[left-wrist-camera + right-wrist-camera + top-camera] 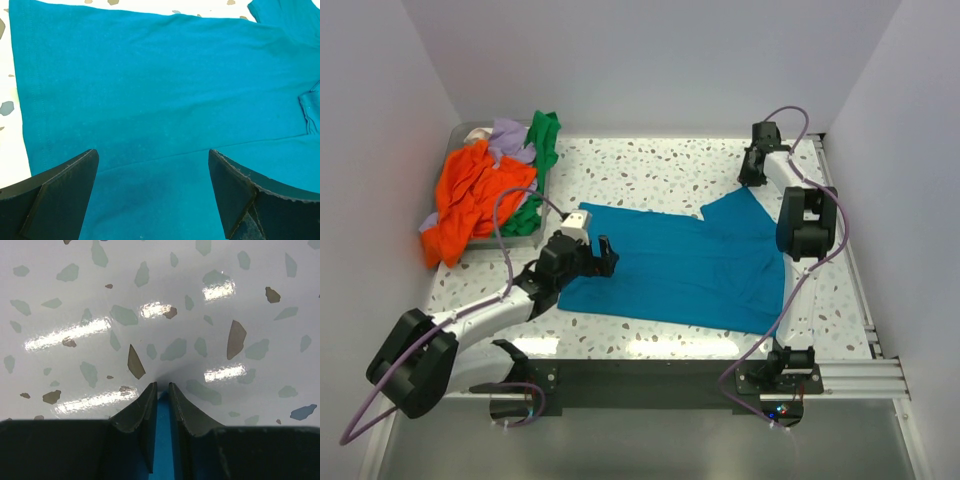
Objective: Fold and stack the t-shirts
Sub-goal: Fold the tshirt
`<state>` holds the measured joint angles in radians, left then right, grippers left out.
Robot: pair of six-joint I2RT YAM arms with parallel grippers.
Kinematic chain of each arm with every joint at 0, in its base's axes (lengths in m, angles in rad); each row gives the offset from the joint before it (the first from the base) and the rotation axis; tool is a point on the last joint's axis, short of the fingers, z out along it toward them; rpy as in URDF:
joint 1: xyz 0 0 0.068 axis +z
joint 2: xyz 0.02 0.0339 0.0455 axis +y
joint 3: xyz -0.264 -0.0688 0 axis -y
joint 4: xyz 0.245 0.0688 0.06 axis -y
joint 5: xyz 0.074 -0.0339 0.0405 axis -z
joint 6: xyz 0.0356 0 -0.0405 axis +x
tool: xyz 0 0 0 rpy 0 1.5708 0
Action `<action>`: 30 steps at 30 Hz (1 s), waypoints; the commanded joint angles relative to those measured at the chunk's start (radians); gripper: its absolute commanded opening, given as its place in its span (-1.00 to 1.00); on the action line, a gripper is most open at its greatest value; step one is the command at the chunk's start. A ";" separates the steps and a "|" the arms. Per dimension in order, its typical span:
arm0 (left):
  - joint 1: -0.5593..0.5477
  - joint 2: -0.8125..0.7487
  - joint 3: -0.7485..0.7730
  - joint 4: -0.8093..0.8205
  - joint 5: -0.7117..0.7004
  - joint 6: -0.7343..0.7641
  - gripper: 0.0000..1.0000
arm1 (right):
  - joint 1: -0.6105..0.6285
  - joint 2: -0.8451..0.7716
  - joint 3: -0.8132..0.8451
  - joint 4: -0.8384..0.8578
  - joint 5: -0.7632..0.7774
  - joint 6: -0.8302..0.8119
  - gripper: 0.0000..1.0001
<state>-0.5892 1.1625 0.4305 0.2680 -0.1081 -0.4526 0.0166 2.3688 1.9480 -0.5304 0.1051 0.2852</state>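
Note:
The large teal t-shirt (690, 265) lies spread flat on the speckled table (650, 165). My left gripper (605, 257) hovers open just above the shirt's left part; in the left wrist view its jaws (152, 155) stand wide apart over teal cloth (165, 75) with nothing between them. My right gripper (752, 180) is at the shirt's far right corner, closing on a thin fold of teal fabric (162, 440) between its jaws (162, 386). The orange (470, 200), green (544, 135) and lavender (510, 140) shirts lie crumpled in a bin.
The grey bin (505, 243) stands at the back left corner of the table. White walls enclose the table on the left, back and right. A black rail runs along the near edge by the arm bases.

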 commanded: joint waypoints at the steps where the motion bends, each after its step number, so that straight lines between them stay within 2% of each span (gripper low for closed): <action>1: 0.008 0.009 0.024 0.042 -0.002 -0.003 0.91 | 0.006 0.013 -0.015 -0.092 -0.051 -0.026 -0.63; 4: 0.006 0.014 0.024 0.042 -0.004 -0.005 0.91 | 0.006 0.021 -0.004 -0.111 -0.031 -0.038 -0.77; 7: 0.008 0.023 0.027 0.046 -0.010 0.000 0.91 | 0.006 0.029 0.003 -0.118 -0.027 -0.044 -1.00; 14: 0.035 0.124 0.111 0.030 -0.030 0.046 0.91 | 0.003 0.012 0.002 -0.126 0.074 -0.046 -1.00; 23: 0.114 0.328 0.324 -0.003 -0.079 0.135 0.89 | -0.056 -0.017 -0.027 -0.131 0.166 -0.035 -1.00; 30: 0.175 0.518 0.502 -0.042 -0.103 0.187 0.67 | -0.089 -0.033 -0.054 -0.126 0.176 -0.023 -1.00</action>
<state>-0.4377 1.6440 0.8478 0.2432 -0.1722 -0.3202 -0.0513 2.3470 1.9247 -0.5777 0.2310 0.2638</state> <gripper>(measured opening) 0.845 0.007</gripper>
